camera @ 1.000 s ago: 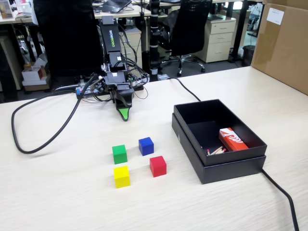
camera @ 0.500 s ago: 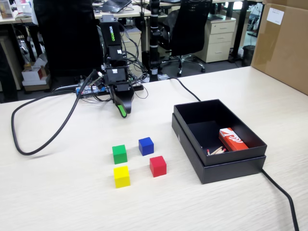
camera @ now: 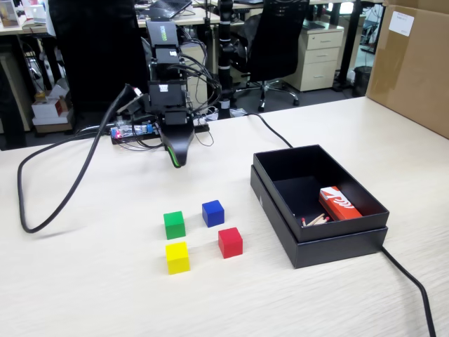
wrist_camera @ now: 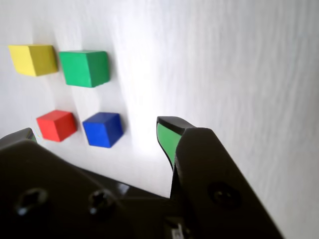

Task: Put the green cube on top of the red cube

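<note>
While my tool [wrist_camera: 97, 132] hangs wide open and empty, well back from the green cube [camera: 174, 225], the reach is the step in hand. Red cube [camera: 230, 242] sits near green on the counter [camera: 84, 281]; next I must descend and straddle green.

Pale wood-grain table [camera: 84, 295] up front, bright even light across it. Behind it there's a black office chair [camera: 277, 42] on castors, a beige drawer cabinet [camera: 319, 60], a big cardboard box [camera: 414, 63] on the right, cluttered desks beyond.
</note>
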`<state>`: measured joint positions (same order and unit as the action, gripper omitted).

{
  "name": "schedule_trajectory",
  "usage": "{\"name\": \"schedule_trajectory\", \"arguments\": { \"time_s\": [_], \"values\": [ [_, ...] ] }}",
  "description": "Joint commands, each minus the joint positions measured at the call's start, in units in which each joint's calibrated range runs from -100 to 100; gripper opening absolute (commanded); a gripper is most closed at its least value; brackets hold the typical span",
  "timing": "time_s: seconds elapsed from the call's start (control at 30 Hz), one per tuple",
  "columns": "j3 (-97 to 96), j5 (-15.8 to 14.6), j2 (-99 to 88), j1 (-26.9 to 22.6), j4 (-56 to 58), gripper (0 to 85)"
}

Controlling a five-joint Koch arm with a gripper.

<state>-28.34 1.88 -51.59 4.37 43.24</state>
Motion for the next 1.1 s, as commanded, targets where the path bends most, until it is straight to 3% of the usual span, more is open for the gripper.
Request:
{"name": "schedule_trajectory", "arguments": {
  "time_s": [0.0,0.37,1.07],
  "values": [
    [10.0,-0.1,7.9,0.6,0.8,47.7],
    [28.6,0.0,36.2,1.3,3.2,47.6],
    [33.5,0.1,51.0,1.9,3.2,47.6]
  ]
}}
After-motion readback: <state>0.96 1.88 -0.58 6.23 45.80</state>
